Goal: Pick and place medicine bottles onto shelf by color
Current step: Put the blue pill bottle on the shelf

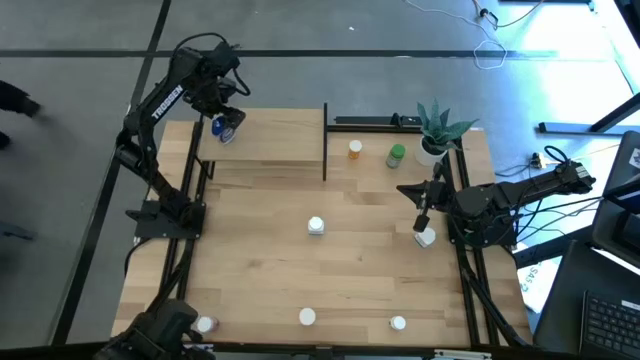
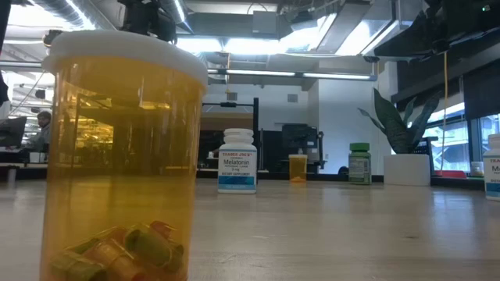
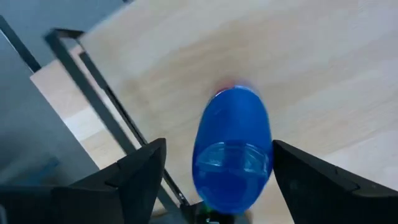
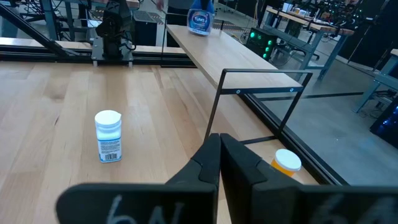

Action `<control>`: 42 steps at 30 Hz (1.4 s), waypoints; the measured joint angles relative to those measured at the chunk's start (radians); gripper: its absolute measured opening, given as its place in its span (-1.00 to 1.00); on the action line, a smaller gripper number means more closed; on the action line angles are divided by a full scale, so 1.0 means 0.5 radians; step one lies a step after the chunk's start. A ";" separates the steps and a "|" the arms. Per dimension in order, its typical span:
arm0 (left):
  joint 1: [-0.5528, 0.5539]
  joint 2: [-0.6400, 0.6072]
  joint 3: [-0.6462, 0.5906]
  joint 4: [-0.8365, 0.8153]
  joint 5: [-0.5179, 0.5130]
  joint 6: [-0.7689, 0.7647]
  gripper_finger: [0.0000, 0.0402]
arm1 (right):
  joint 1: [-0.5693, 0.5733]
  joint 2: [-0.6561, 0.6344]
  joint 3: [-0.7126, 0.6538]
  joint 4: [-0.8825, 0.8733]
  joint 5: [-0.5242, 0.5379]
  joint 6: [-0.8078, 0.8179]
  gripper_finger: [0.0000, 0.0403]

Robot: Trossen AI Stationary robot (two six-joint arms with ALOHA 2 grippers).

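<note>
Both left jaws flank blue bottle (image 3: 233, 149) without touching, over shelf (image 3: 323, 68).

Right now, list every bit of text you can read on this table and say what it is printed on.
"TRADER JOE'S" and "Melatonin": white bottle in the low view; the smaller print is too small to read.
"TUMS": blue bottle on the shelf.
"TROSSEN": left arm.
Green bottle label: too small to read.

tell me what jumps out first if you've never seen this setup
A blue bottle stands on the raised wooden shelf at the table's far left, between the open jaws of the left gripper. In the low view, an orange pill bottle looms right at the camera. The right gripper, jaws shut, hangs beside a white bottle near the right edge.
</note>
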 joint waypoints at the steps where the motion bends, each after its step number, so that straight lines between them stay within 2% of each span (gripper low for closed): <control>1: 0.002 0.000 0.031 -0.002 0.000 0.011 0.41 | 0.000 0.000 0.000 0.000 0.000 0.000 -0.93; 12: -0.079 0.000 0.359 -0.060 0.001 0.081 0.41 | 0.000 0.000 0.000 0.000 0.000 0.000 -0.93; 17: -0.268 0.000 0.455 -0.059 -0.002 0.028 0.40 | 0.000 0.000 0.000 0.000 0.000 0.000 -0.93; 22: -0.563 0.000 0.469 -0.058 -0.007 -0.154 0.39 | 0.000 0.000 0.000 0.000 0.000 0.000 -0.93; 26: -0.808 -0.001 0.391 -0.058 -0.110 -0.399 0.39 | 0.000 0.000 0.000 0.000 0.000 0.000 -0.93; 32: -1.140 -0.001 0.213 -0.059 -0.225 -0.599 0.39 | 0.000 0.000 0.000 0.000 0.000 0.000 -0.93; 42: -1.334 -0.001 -0.209 -0.060 -0.328 -0.792 0.39 | 0.000 0.000 0.000 0.000 0.000 0.000 -0.93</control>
